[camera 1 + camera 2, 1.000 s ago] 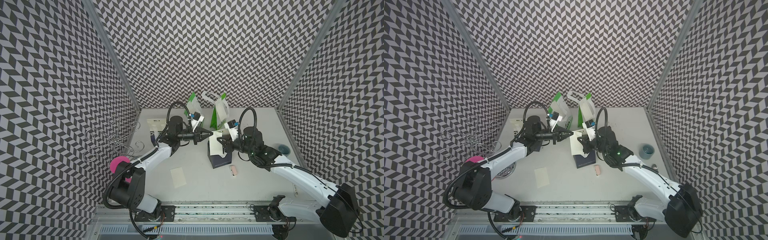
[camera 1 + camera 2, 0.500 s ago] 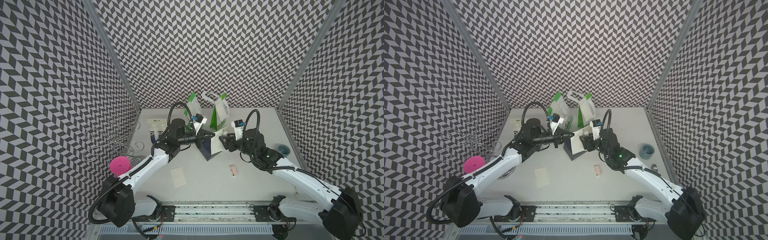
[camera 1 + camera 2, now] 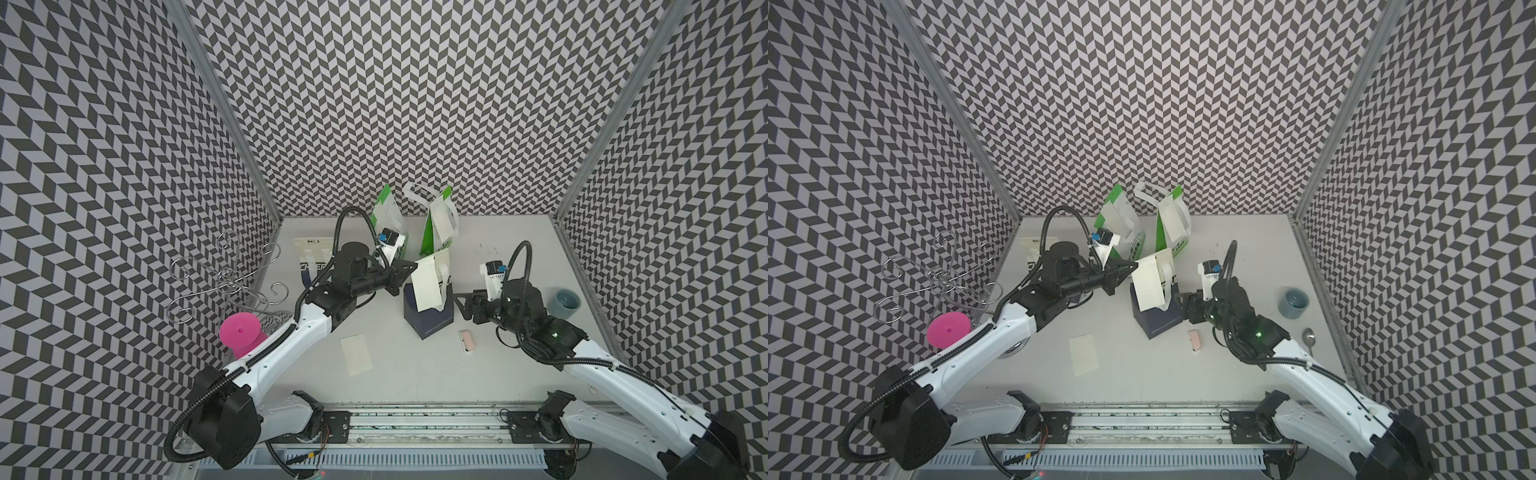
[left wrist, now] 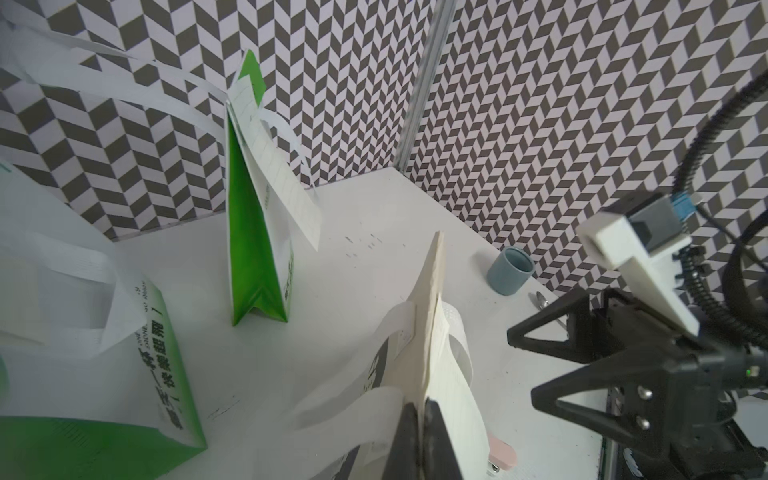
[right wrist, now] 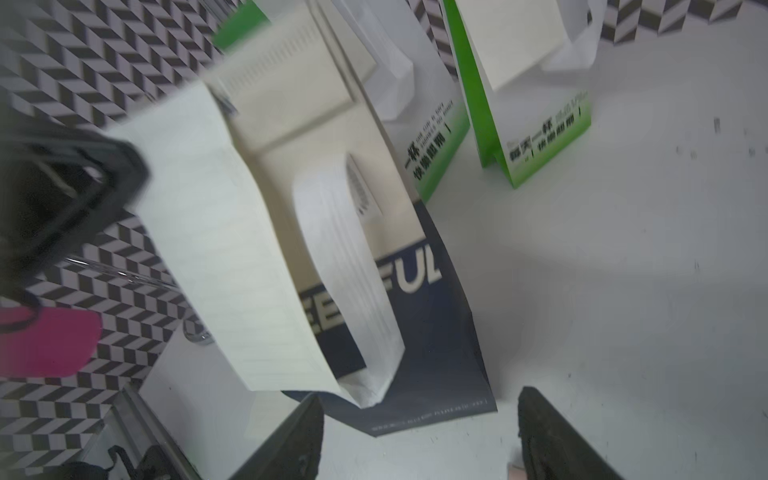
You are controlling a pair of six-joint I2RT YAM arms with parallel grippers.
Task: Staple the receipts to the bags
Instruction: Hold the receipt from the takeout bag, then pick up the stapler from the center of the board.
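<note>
Receipts were part-done: one receipt (image 3: 426,286) hung against the upright navy bag (image 3: 432,322) mid-bench, both pinched together at the top edge by the clenched left hand (image 3: 412,267); the right hand (image 3: 458,301) had just let go and drawn back, jaws spread and empty; that probably freed it for the pink stapler (image 3: 466,340) lying near the bag; a loose receipt (image 3: 356,354) waited on the bench (image 3: 498,374); two green bags (image 3: 437,232) crowded in behind, each bearing a slip; a fourth bag (image 3: 312,251) lay flat behind the left arm.
</note>
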